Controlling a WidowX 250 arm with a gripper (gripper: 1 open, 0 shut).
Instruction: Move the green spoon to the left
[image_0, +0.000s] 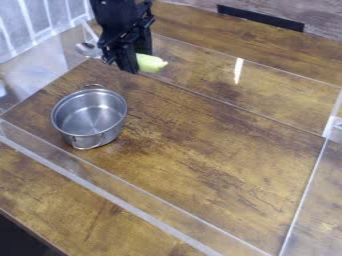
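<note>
The green spoon (155, 62), a small yellow-green piece, shows at the back left of the wooden table, sticking out to the right of my black gripper (130, 66). The gripper is shut on the spoon and hides its left part. I cannot tell whether the spoon touches the table or hangs just above it. The arm comes down from the top edge of the view.
A round shiny steel pot (90, 115) stands at the left, in front of the gripper. A clear plastic wall (160, 225) frames the table, with a low edge along the front and right. White items (91, 45) sit behind the gripper at the back left.
</note>
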